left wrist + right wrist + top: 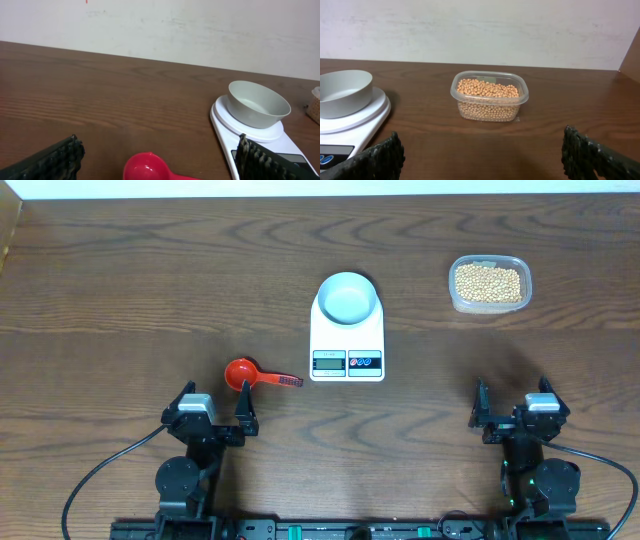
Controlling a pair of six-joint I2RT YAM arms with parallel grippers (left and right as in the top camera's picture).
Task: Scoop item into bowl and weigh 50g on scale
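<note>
Robot lab bench: wood-grain table (130, 290), bare white wall (200, 30) at 12 o'clock, cabled arm bases (180, 478) at 6.

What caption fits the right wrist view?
Open right gripper faces a clear tub of beans, empty bowl on the scale at frame left.

Black arms (195, 442); dark ribbed fingers (52, 161); thin black cables (90, 476).

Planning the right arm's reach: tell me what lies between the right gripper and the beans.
Nothing but bare table between right gripper and beans, plain in the right wrist view.
</note>
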